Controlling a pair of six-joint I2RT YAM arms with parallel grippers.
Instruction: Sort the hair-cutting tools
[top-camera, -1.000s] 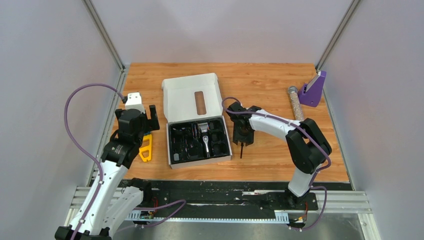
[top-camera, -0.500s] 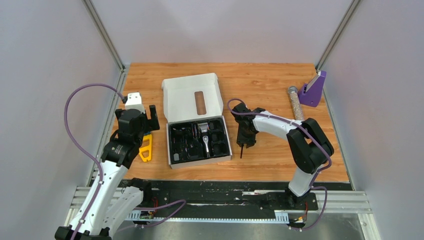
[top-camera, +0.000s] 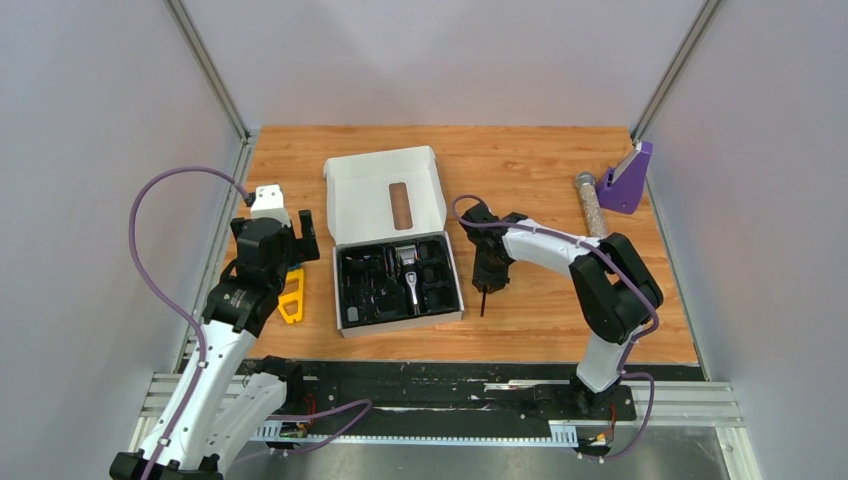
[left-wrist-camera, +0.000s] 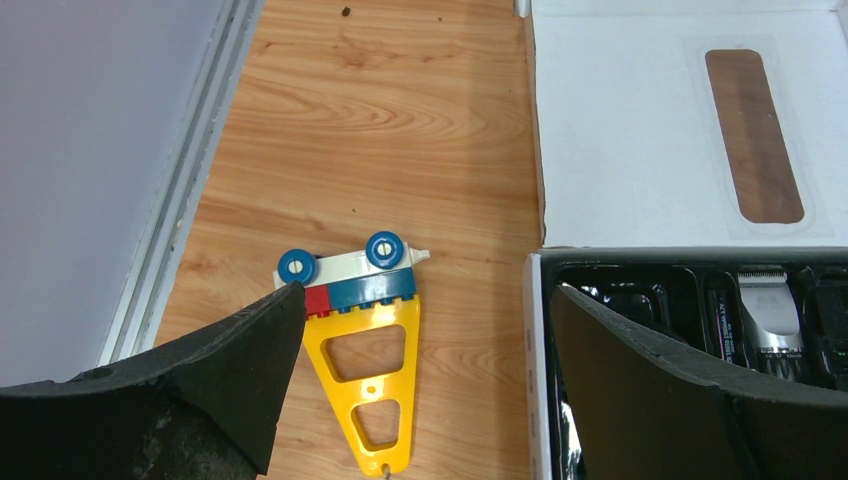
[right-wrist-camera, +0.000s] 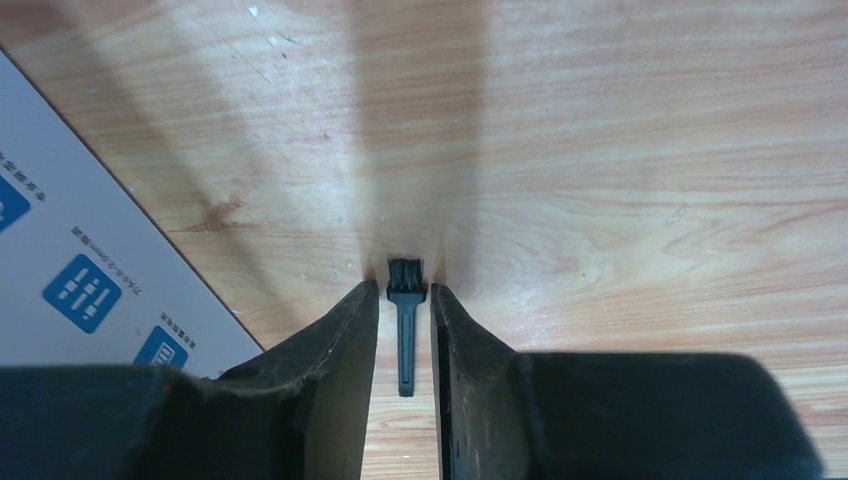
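Note:
A thin black stick (right-wrist-camera: 404, 335) with bristles at its far end lies on the wood, just right of the white box (top-camera: 402, 322). My right gripper (right-wrist-camera: 404, 292) stands over it with a finger on each side and a slim gap left on both, so it is open and narrow. In the top view the stick (top-camera: 483, 304) pokes out below that gripper (top-camera: 487, 280). The clipper (top-camera: 410, 272) with its silver blade head lies in the box's black tray, also visible as the clipper (left-wrist-camera: 770, 312) in the left wrist view. My left gripper (left-wrist-camera: 428, 300) hangs wide open and empty.
A yellow triangular piece (left-wrist-camera: 387, 390) with a blue and white toy block (left-wrist-camera: 350, 275) lies under the left gripper, left of the box. The open box lid (top-camera: 360, 200) lies flat behind the tray. A glittery cylinder (top-camera: 592, 208) and a purple part (top-camera: 626, 180) sit at the back right.
The right gripper has narrowed around the stick and shifted slightly. The left arm has not moved.

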